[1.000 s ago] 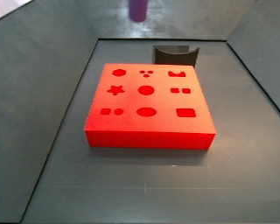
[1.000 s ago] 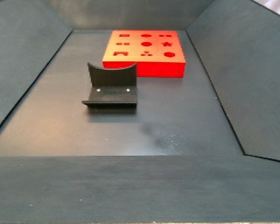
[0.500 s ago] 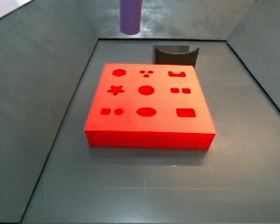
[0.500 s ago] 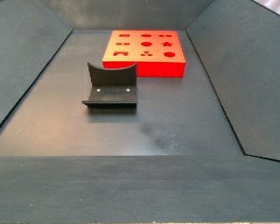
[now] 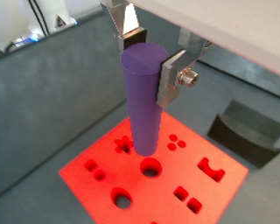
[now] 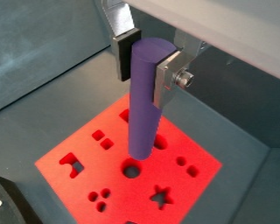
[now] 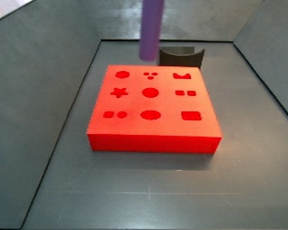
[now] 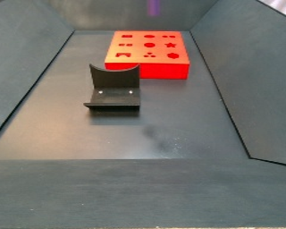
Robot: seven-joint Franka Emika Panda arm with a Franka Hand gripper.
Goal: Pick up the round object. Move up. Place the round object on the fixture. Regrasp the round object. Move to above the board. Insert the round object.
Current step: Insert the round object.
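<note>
The gripper (image 5: 150,58) hangs high over the board (image 7: 153,117), with its fingers (image 5: 171,74) pressed on the top part of the purple peg (image 5: 142,101). The peg stands straight up. In both wrist views its low end is over a round hole (image 6: 132,171), and open air shows around it.

Nothing sits on top of the board. The fixture (image 8: 112,88) stands on the floor (image 8: 146,134) just beside one short end of the board, so that side is tight. The floor on the board's other sides is bare. Tall grey walls (image 7: 39,63) slope up around the floor and close it in.
</note>
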